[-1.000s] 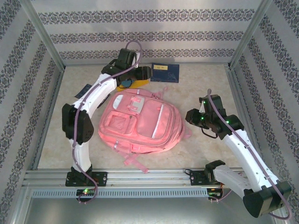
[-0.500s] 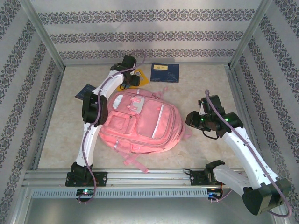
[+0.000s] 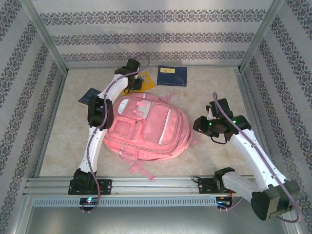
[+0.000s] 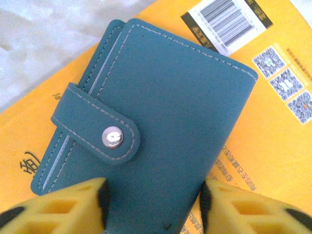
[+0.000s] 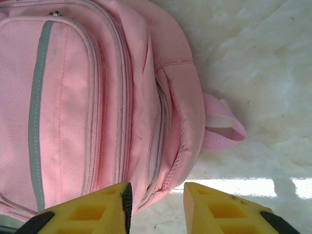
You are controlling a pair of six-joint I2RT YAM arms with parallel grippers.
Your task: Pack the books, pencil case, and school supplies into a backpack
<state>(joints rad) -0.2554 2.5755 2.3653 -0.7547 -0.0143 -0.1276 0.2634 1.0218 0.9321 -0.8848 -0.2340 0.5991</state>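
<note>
The teal book (image 4: 161,107), probably light, stiff and slick, lies on the yellow-orange book (image 4: 273,161), just beyond the backpack (image 3: 146,126); pinch across its width. Left tool (image 4: 153,187) straddles one end, half-open, grip unclear. Right tool (image 5: 157,192) gapes empty.

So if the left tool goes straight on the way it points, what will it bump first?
Most likely the teal book, lying on the yellow book, right between the fingers of the left tool. How close, I can't tell.
</note>
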